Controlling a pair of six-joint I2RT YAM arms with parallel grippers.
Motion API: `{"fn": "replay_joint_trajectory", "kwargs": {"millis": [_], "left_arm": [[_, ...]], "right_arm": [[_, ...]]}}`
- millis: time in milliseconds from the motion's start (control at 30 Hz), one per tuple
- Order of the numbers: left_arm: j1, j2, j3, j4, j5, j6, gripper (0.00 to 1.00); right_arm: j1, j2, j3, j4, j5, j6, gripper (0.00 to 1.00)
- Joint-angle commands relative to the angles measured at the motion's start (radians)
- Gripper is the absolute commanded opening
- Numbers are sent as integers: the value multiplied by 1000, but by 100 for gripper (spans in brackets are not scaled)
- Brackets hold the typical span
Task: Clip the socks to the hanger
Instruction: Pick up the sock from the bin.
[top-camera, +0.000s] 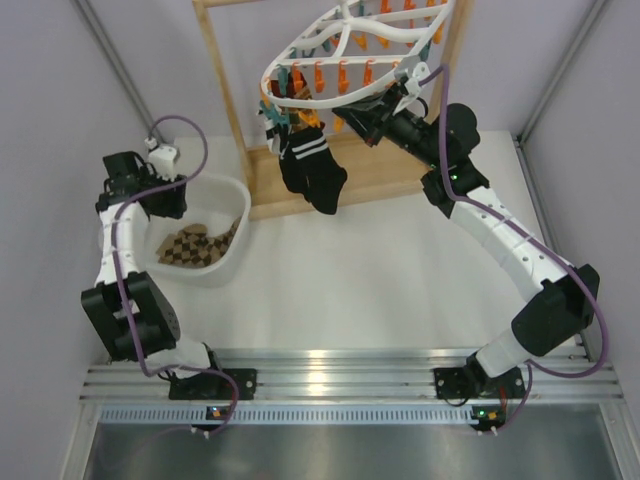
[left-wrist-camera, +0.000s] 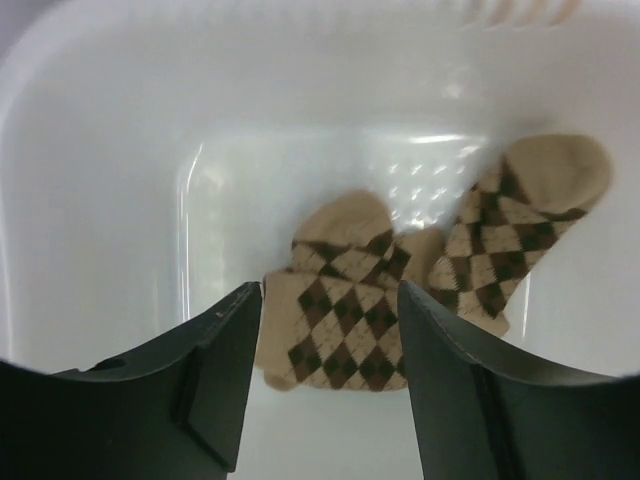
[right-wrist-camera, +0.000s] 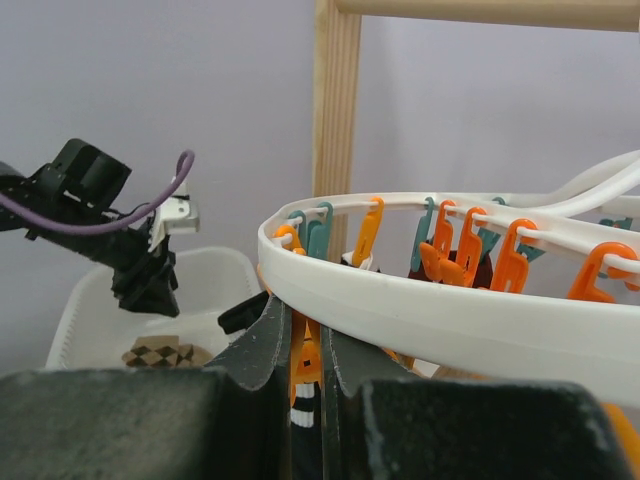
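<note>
By the bench's left edge, the left end effector (left-wrist-camera: 330, 300) hangs released over the socks (left-wrist-camera: 345, 330), which lie overlapped in the white tub (left-wrist-camera: 100, 200); one pinch could lift both. Toward the far edge, the right end effector (right-wrist-camera: 305, 320) looks clenched on an orange clip (right-wrist-camera: 303, 368) under the hanger (right-wrist-camera: 450, 315); tugging could swing it.

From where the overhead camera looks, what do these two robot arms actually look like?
The left arm and right arm match: white tube-like links dotted with small holes, joined by chunky black joints. A purple cable trails along each. The left gripper and right gripper each have two dark, flat, tapering fingers. Both bases sit on a silver rail.
</note>
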Motion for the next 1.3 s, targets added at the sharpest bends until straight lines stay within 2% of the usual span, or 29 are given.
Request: {"fn": "replay_joint_trajectory", "kwargs": {"millis": [0,33,133,400,700,933,1033,1167,1200,1267], "left_arm": [[126,108,85,-219,-49,-134,63],[147,148,105,-246,-41,-128,66],[176,191,162,-329,-27,-96,68],[176,243,147,-320,-136,-64,70],[130,297,101,-192,-230,-59,73],[130,392,118,-120,-230,-105,73],[129,416,144,-124,-184,-125,66],[130,400,158,-139,-130,-121,46],[130,392,158,-144,-113,-122,35],[130,361,161,-156,-61,-118,25]], "right_arm": [[-16,7,13,5,-2,-21,0],[-17,6,12,5,-2,-21,0],[-16,4,6,5,-3,-26,0],[-28,13,-21,31,-3,-10,0],[-39,49,7,39,-17,5,0],[-47,56,22,31,-26,-1,0],[-50,53,24,22,-28,-7,0],[-53,47,22,16,-28,-16,0],[-53,47,24,16,-28,-18,0],[-53,44,24,17,-26,-18,0]]}}
